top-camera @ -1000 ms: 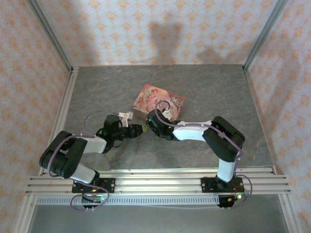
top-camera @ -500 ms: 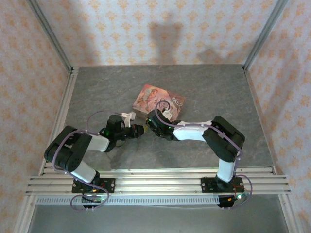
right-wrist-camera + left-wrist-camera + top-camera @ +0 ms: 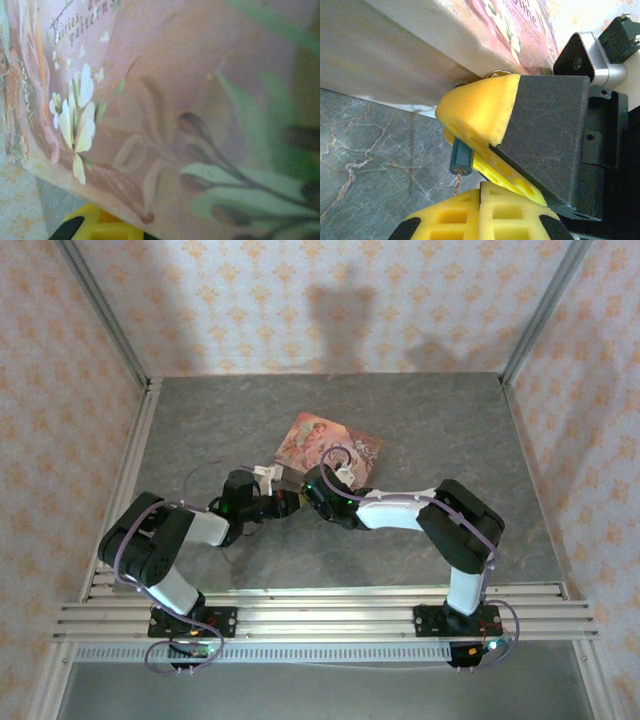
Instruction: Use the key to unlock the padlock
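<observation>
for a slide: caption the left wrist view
Right end effector clamps the blue padlock by the floral box; the shut left end effector meets the thin key below it.

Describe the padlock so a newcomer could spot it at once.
Start at the pink floral box mid-table. At its near edge, yellow foam pads crowd together. The padlock is the small blue block poking out between them, the only blue thing there.

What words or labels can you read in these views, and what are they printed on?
"Fairies," is dark script on the lid of the pink floral cardboard box, seen in the right wrist view; the rest of that line is cut off.
"patterns" is my likely reading of the script line below it, which is slightly blurred.
More script on the same lid in the left wrist view is cut off and unreadable.
The small blue padlock has no visible marking.
</observation>
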Action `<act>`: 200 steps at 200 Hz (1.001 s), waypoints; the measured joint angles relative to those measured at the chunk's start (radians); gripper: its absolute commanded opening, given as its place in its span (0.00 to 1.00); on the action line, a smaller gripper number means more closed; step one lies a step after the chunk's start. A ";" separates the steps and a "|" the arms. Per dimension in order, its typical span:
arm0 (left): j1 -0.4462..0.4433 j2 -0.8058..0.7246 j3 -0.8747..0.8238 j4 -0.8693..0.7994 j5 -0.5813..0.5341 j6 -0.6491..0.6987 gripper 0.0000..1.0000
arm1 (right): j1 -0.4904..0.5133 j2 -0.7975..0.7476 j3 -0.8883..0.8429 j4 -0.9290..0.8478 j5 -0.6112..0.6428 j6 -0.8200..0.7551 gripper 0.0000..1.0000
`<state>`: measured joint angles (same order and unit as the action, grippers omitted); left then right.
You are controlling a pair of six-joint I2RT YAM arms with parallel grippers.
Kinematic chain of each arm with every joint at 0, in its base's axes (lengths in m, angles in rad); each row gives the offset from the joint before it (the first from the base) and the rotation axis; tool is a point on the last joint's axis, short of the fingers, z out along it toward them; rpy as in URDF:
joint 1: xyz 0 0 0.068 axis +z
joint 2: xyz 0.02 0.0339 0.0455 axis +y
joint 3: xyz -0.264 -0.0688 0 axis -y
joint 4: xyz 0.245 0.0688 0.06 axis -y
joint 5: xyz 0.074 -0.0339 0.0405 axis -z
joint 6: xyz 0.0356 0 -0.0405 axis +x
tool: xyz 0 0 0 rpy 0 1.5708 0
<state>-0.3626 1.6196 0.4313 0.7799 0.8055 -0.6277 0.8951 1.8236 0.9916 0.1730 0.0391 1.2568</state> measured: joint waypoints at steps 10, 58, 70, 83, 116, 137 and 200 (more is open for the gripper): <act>-0.002 0.003 0.003 0.000 0.000 0.000 0.00 | -0.001 0.000 -0.002 0.002 0.003 -0.001 0.00; -0.004 -0.080 0.001 -0.085 -0.031 0.064 0.19 | -0.001 -0.003 -0.012 0.019 0.008 0.001 0.00; -0.002 -0.137 -0.012 -0.109 -0.042 0.089 0.24 | -0.001 -0.005 -0.013 0.019 0.007 0.003 0.00; 0.006 -0.193 -0.031 -0.132 -0.056 0.106 0.29 | -0.001 -0.005 -0.013 0.019 0.007 0.003 0.00; 0.029 -0.230 -0.063 -0.171 -0.074 0.125 0.37 | -0.001 -0.006 -0.013 0.019 0.007 0.003 0.00; 0.030 -0.192 -0.068 -0.163 -0.069 0.123 0.38 | -0.001 -0.006 -0.013 0.019 0.007 0.003 0.00; 0.030 -0.047 -0.066 -0.066 -0.015 0.091 0.24 | -0.001 -0.006 -0.014 0.019 0.006 0.004 0.00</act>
<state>-0.3328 1.5726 0.3653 0.7143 0.7902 -0.5369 0.8940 1.8175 0.9775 0.1925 0.0456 1.2606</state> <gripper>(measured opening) 0.261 0.166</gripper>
